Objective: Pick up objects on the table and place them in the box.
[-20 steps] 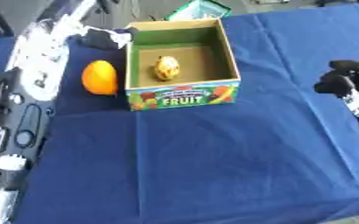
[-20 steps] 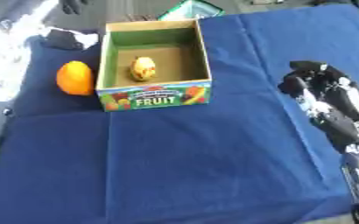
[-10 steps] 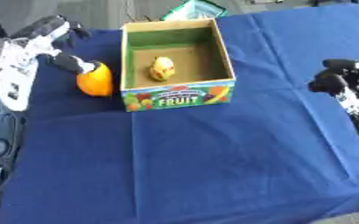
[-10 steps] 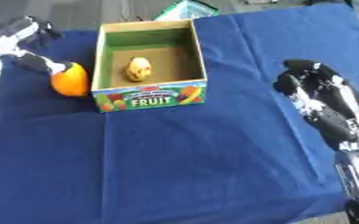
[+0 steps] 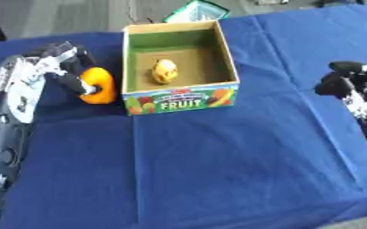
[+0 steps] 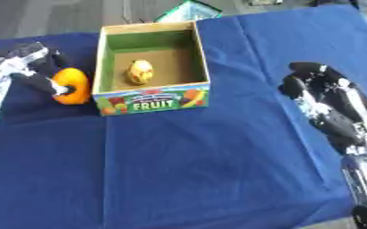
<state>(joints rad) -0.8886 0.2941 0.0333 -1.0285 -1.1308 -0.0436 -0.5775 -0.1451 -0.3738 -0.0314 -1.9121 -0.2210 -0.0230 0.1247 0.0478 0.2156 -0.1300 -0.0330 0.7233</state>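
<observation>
Orange fruit [image 5: 99,85] sits on the blue worktop [image 5: 218,161] just beside the box [image 5: 180,96], at its 9 o'clock side. Your left hand [image 5: 57,67] is on it, fingers [image 5: 67,79] curled against its outer side. A yellow fruit [image 5: 164,70] lies inside the box. Your right hand [image 6: 316,87] hovers at 3 o'clock, fingers curled on nothing.

Orange fruit [image 5: 100,85] beside box [image 5: 183,96] (yellow fruit [image 5: 164,70] inside)

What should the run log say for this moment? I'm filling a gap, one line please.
left hand: fingers around round orange fruit beside cardboard fruit box | box holds yellow fruit | right hand: curled, idle
</observation>
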